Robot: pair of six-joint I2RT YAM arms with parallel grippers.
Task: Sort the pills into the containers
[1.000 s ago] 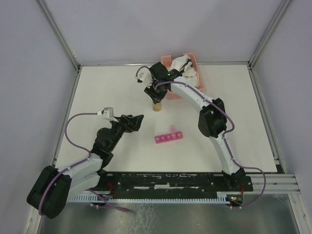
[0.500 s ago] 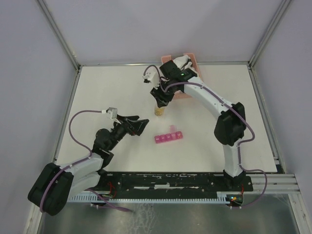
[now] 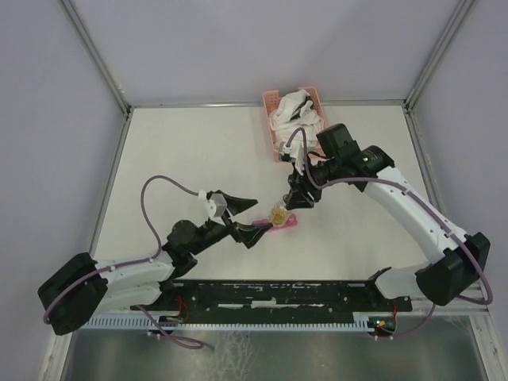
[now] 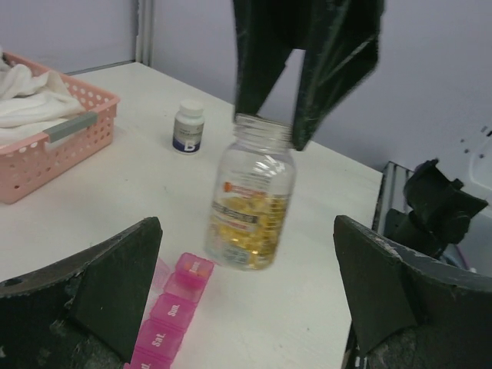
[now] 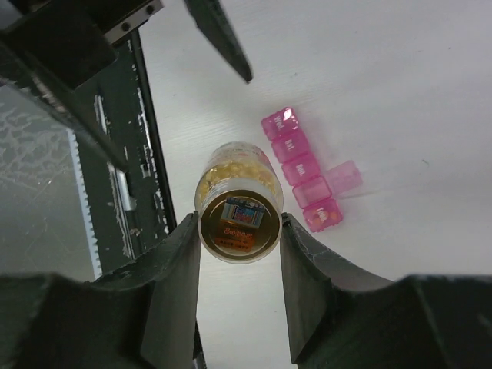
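Observation:
The pills (image 4: 244,231) are an amber mass in a small clear round jar (image 3: 279,213). My right gripper (image 3: 286,205) is shut on the jar's neck and holds it slightly tilted well above the table. It hangs at the end of the magenta-pink strip of containers (image 3: 279,225). In the right wrist view the jar (image 5: 235,201) sits between my fingers, and the containers (image 5: 301,167) lie beside it with one lid open. My left gripper (image 3: 258,216) is open and empty, high over the table beside the containers (image 4: 165,307), facing the jar (image 4: 250,204).
A pink lattice basket (image 3: 274,139) with white cloth stands at the back centre and shows in the left wrist view (image 4: 54,146). A white-capped white bottle with a dark label (image 4: 187,128) stands behind the jar. The black base rail (image 3: 278,294) runs along the near edge.
My right arm carried the jar from beside the basket forward to the strip of containers. My left arm reached right toward the strip, its gripper still open.

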